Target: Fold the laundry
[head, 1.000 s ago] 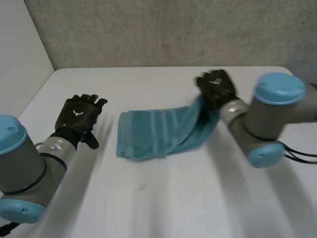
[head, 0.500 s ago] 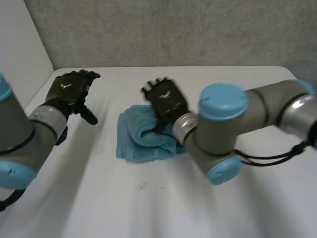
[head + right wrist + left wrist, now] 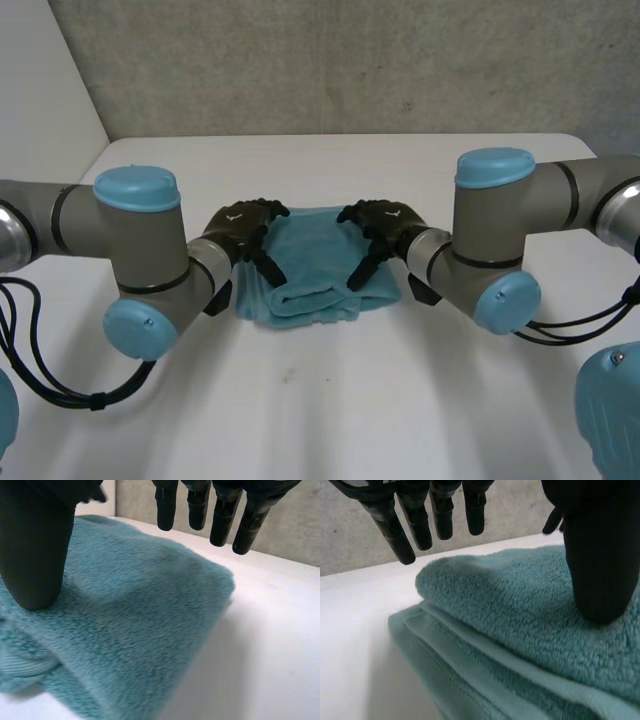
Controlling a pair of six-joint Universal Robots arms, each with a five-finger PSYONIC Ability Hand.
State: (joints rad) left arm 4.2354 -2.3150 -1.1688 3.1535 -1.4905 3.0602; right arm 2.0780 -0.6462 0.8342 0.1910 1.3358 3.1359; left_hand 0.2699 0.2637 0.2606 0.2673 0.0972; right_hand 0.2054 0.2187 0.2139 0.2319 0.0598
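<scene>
A teal towel [image 3: 318, 272] lies folded into a thick small stack at the middle of the white table [image 3: 330, 400]. My left hand [image 3: 243, 226] is over its left edge, open, fingers bent. In the left wrist view its thumb [image 3: 600, 555] rests on the top layer of the towel [image 3: 510, 630] while the fingers hang above the cloth. My right hand [image 3: 386, 224] is over the towel's right edge, also open. In the right wrist view its thumb [image 3: 35, 545] sits on the fluffy top fold [image 3: 145, 615], with the fingers [image 3: 200, 505] off the cloth.
Both arms reach in from the sides, elbows with light-blue caps [image 3: 137, 188] [image 3: 495, 168] standing beside the towel. A grey wall [image 3: 330, 60] runs behind the table's far edge. Bare white tabletop lies in front of the towel.
The right hand carried the towel's right end leftward over the rest, let it go and opened. The left hand came from the table's left side to the towel's left edge.
</scene>
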